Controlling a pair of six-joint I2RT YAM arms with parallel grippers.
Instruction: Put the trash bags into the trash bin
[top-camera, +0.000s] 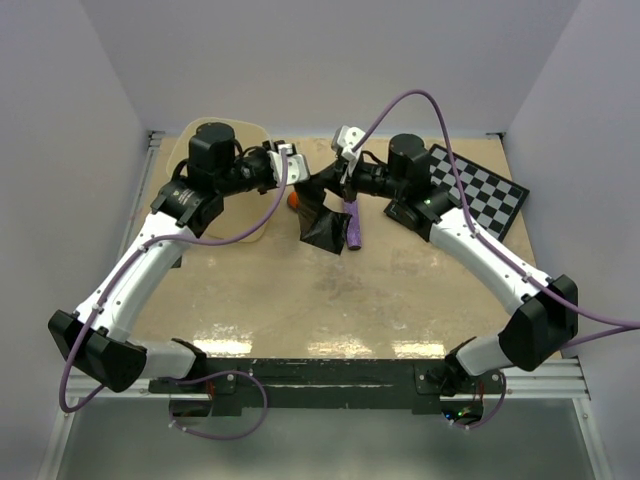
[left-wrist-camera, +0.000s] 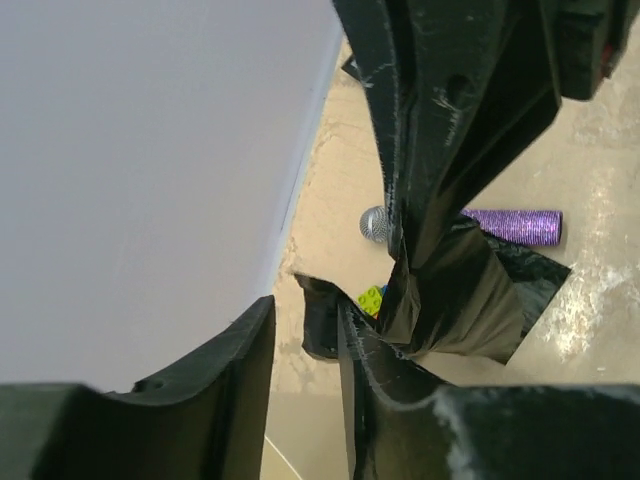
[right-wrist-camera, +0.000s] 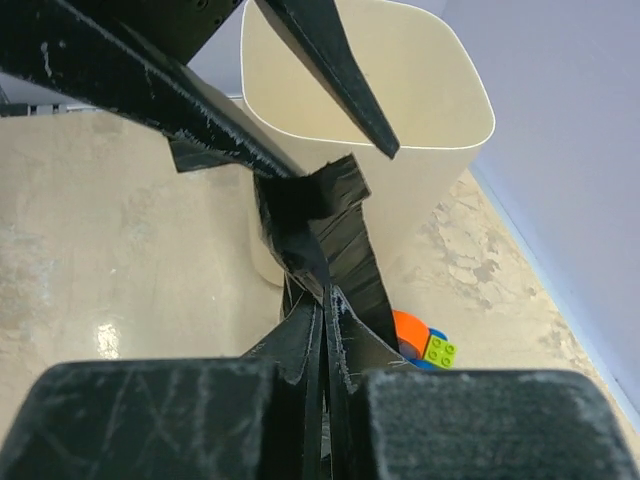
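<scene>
Under the right gripper (right-wrist-camera: 322, 310), pinched in its jaws, the bag (top-camera: 325, 228) is hanging straight down; the left gripper (top-camera: 300, 178), jaws apart, is sitting nearer the bin (right-wrist-camera: 420, 90).

One bag (top-camera: 322, 226), one bin (top-camera: 253, 132), one purple cylinder (top-camera: 353, 229), one chequered board (top-camera: 488, 190).

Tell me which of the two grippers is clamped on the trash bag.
The right gripper: its fingers are pressed shut on the dark trash bag, while the left gripper has its fingers standing apart.
</scene>
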